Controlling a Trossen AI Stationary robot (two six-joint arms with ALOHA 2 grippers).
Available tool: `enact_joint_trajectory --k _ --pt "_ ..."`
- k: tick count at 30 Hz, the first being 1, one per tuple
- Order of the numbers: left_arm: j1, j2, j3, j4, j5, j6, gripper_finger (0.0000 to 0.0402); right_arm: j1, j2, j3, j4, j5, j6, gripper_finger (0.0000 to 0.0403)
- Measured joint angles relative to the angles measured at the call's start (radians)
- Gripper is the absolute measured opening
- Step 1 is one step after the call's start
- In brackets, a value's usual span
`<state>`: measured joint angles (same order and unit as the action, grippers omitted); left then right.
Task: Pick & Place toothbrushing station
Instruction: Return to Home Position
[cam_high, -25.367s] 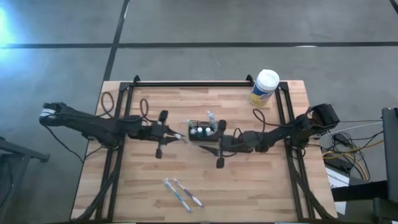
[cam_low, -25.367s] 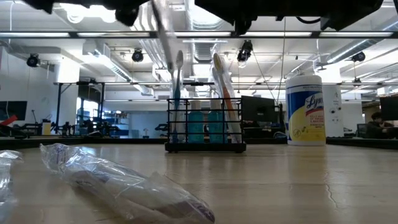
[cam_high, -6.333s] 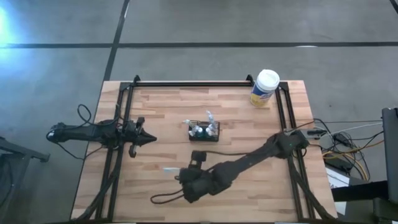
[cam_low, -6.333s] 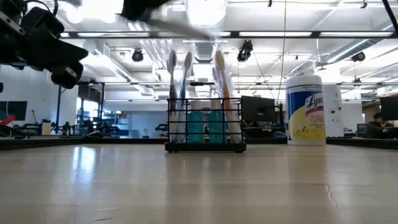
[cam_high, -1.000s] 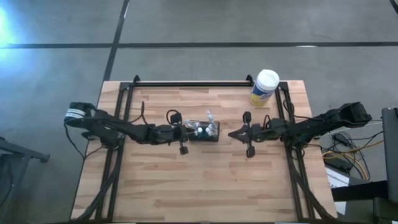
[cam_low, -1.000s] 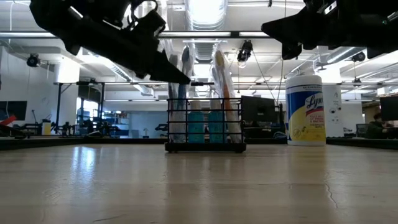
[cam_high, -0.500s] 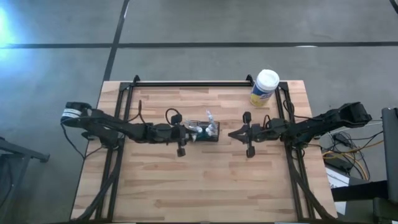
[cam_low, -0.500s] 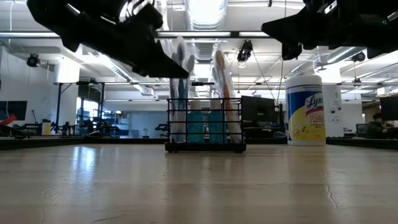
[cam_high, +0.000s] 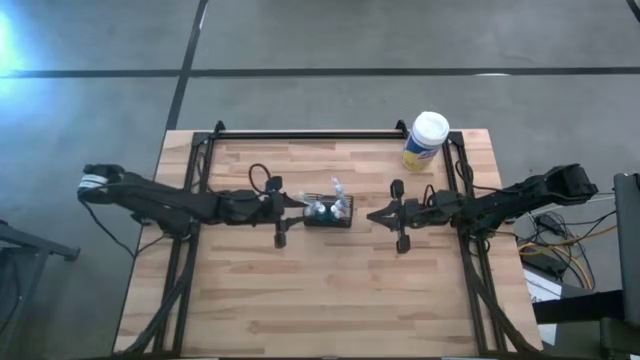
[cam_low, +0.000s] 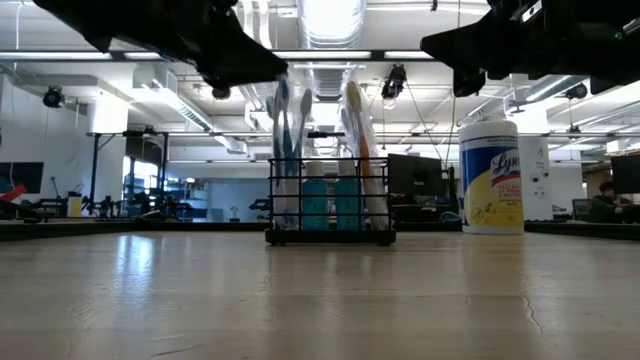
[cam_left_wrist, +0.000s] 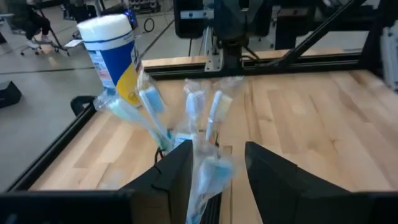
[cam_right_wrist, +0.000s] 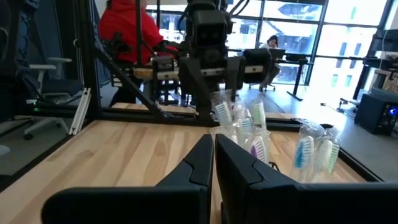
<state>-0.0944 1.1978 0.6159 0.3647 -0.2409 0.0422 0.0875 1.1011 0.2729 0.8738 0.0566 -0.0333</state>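
Observation:
The black wire-mesh basket (cam_high: 328, 213) stands on its base on the wooden table, also in the low view (cam_low: 330, 205). Several wrapped toothbrushes (cam_left_wrist: 200, 109) and two white-capped tubes (cam_low: 330, 200) stand in it. My left gripper (cam_high: 293, 203) is open, just left of the basket and above the table. In the left wrist view (cam_left_wrist: 217, 171) its fingers stand on either side of one wrapped toothbrush (cam_left_wrist: 205, 168). I cannot tell whether they touch it. My right gripper (cam_high: 372, 214) is shut and empty, right of the basket, and points at it (cam_right_wrist: 213, 155).
A white-lidded canister with a yellow label (cam_high: 425, 140) stands at the table's far right. Black frame rails (cam_high: 310, 134) run along the far, left and right edges. The near half of the table (cam_high: 320, 300) is bare wood. A person in red (cam_right_wrist: 124, 31) sits beyond the table.
My left gripper has drawn back from the basket toward the table's left edge and has risen a little. The basket has stayed in place.

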Motion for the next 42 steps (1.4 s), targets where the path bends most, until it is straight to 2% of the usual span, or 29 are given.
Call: enact_joint_trajectory --k 8,12,17,23,28,33,35,42 --pt "0.0 -0.165 0.001 -0.164 0.017 -0.009 0.0151 0.0 0.0 0.0 -0.001 0.0 -0.004 0.0013" --pt "-0.002 -0.27 0.001 -0.318 0.093 0.078 0.0149 0.0 -0.01 -0.003 -0.002 0.0 -0.023 0.0013" --pt "-0.01 -0.413 -0.034 -0.4 0.085 0.141 0.0115 -0.017 -0.074 -0.028 -0.002 -0.008 -0.034 0.0013" --pt "-0.005 -0.605 -0.15 -0.376 0.06 0.145 0.0013 -0.059 -0.232 -0.113 -0.002 -0.06 -0.018 0.0013" --pt "-0.003 -0.751 -0.263 -0.3 0.054 0.143 0.0005 -0.065 -0.386 -0.197 -0.003 -0.061 0.018 0.0013" --pt "0.011 -0.824 -0.368 -0.238 -0.057 0.142 0.0003 -0.07 -0.499 -0.252 -0.027 -0.065 0.052 0.0013" --pt "0.022 -0.85 -0.4 -0.223 -0.064 0.141 0.0003 -0.073 -0.541 -0.259 -0.08 -0.066 0.061 0.0013" --pt "0.047 -0.967 -0.461 -0.219 0.064 0.144 0.0001 -0.131 -0.676 -0.259 -0.244 -0.065 0.109 0.0013"
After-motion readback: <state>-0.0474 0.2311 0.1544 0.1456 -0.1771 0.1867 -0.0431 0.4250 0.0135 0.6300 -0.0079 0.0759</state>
